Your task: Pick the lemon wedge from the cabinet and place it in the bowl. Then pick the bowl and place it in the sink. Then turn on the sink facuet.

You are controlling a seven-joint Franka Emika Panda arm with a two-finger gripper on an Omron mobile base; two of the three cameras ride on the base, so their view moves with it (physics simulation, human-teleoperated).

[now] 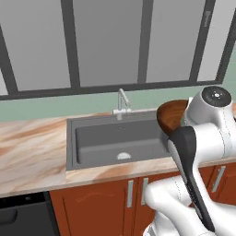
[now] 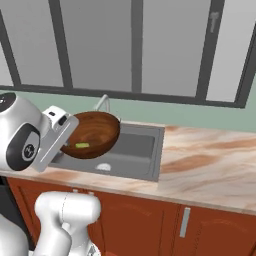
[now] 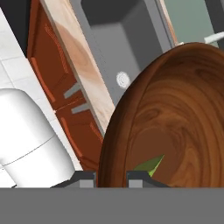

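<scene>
jaws: the gripper (image 3: pixel 111 177) pinches the near rim of the bowl (image 2: pixel 92 134), one finger on each side of the rim.
bowl: up in the air and tipped, over the right end of the sink (image 1: pixel 92 159), not touching it.
lemon wedge: the lemon wedge (image 2: pixel 82 145) lies inside the bowl, low down, close to the pinched rim.
which way to go: the basin is below the bowl and to the left, so the bowl has to go left and down.
edges: the sink's right rim and the front strip of the worktop (image 2: pixel 210 165) are under the bowl's low side. I think it could bump there if it drops too soon.
open room: the basin floor by the drain (image 1: pixel 123 156) is bare and looks wide enough for the bowl.
faucet: the sink facuet (image 1: pixel 121 103) stands at the back rim, apart from the bowl.
watch out: level the bowl first, I think, or the wedge may slide out.
</scene>
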